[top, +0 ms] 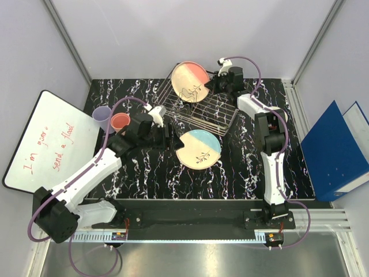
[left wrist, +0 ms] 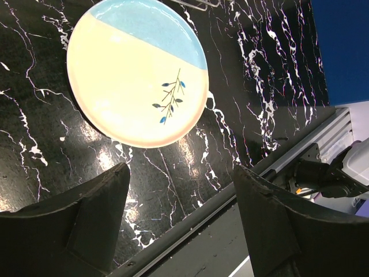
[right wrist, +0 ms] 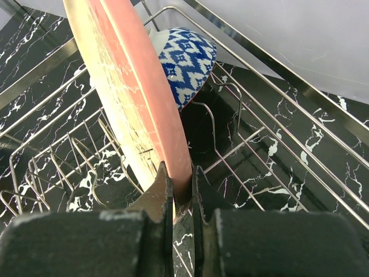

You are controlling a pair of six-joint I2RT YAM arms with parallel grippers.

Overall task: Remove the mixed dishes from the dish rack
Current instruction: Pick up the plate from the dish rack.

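Within the dish rack [top: 203,112], the cream/pink plate [right wrist: 124,86] stands tilted on edge, its rim clenched in the right tool [right wrist: 180,178], a blue-white bowl [right wrist: 187,57] just behind it. By the rack's front edge, the cream/blue plate [top: 199,148] lies flat on open tabletop [top: 242,167]; the left tool [left wrist: 181,170] hangs beside it, spread wide and empty.

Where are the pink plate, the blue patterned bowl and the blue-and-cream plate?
pink plate [right wrist: 144,81]: right wrist view, its pink face.
blue patterned bowl [right wrist: 187,57]: right wrist view, its patterned outside.
blue-and-cream plate [left wrist: 127,81]: left wrist view, its cream middle.
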